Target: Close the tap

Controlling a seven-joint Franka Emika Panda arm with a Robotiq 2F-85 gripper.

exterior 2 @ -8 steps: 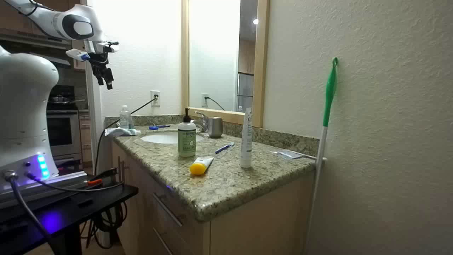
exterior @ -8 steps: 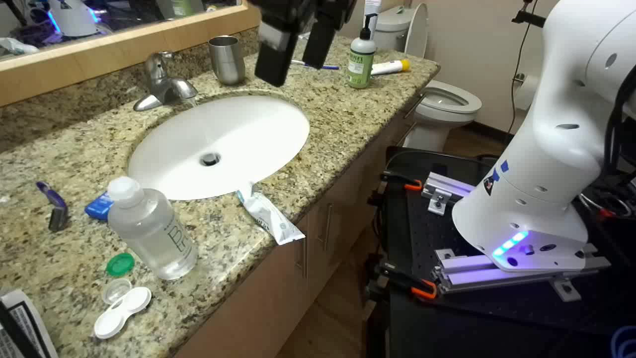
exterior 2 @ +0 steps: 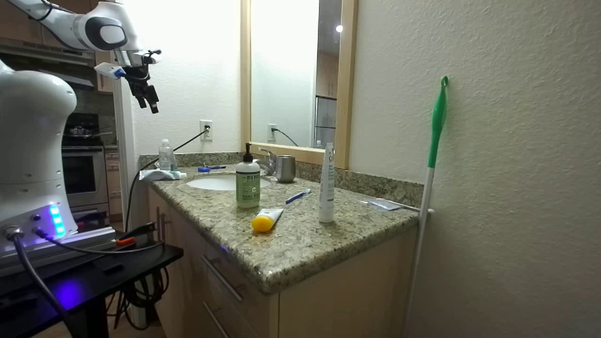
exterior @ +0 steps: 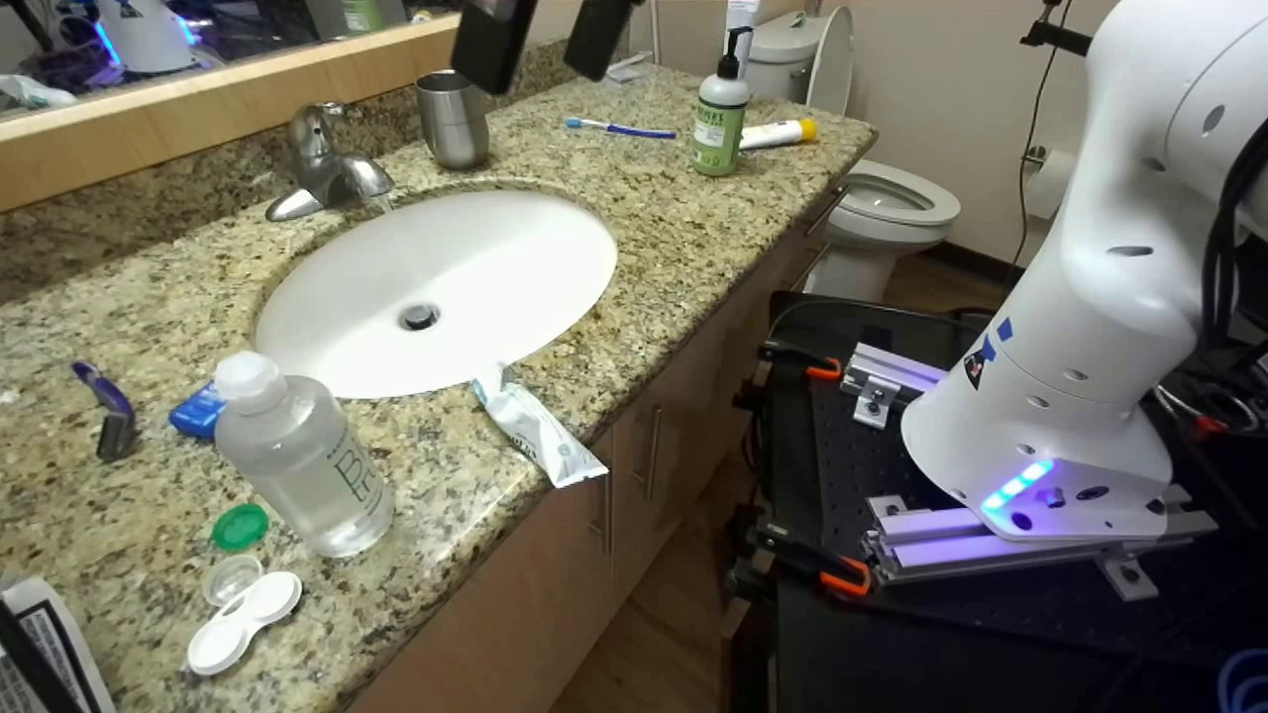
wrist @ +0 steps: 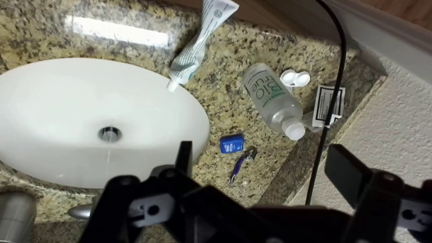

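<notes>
While the black two-fingered gripper (wrist: 265, 163) hangs above the speckled tan granite counter (exterior: 674, 228), its dark flat pads (wrist: 346, 175) stand wide apart, gripping only air and touching nothing. Just behind the white oval sink (exterior: 525, 257), beside a cylindrical silver metal cup (exterior: 456, 124), sits the small brushed silver-grey curved-spout tap (exterior: 327, 176), a thin stream of water (wrist: 108, 162) falling from it.

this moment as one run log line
task: close tap | gripper: open, nothing held, clear of tap | water: thin stream falling into sink | metal cup: upright beside tap | status: not yet closed
</notes>
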